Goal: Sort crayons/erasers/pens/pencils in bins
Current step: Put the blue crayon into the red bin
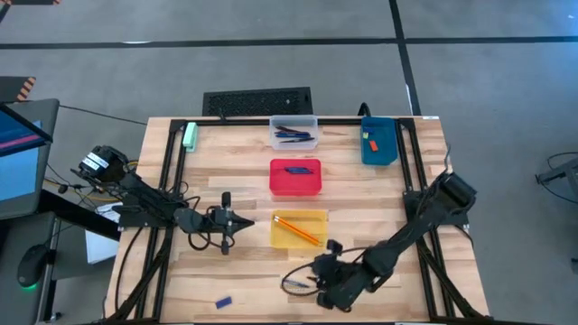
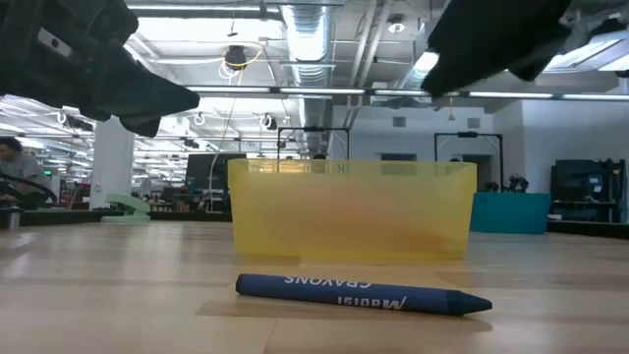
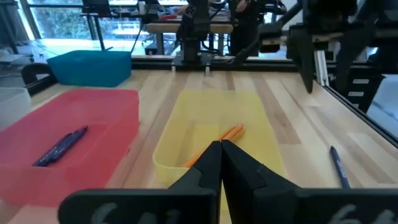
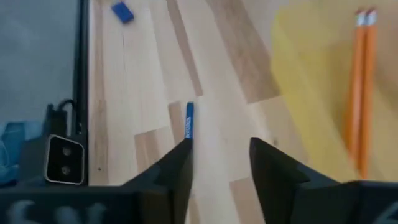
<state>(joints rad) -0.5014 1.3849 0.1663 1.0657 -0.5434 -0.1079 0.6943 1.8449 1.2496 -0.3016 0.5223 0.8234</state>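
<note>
Blue Madisi crayon (image 4: 189, 122) lies unsorted just ahead of the parted, empty right gripper (image 4: 219, 163); pencils (image 4: 361, 87) already fill the yellow bin (image 1: 318, 220) beside it, left gripper (image 3: 221, 163) pinched.

Both arms are dark, almost black, built of jointed segments with black cables looping beside them. The left arm (image 1: 135, 194) has a white label patch near its base. The right arm (image 1: 424, 221) is bulky at its upper joint. The left gripper (image 3: 221, 163) has two matte black, wedge-shaped fingers.
</note>
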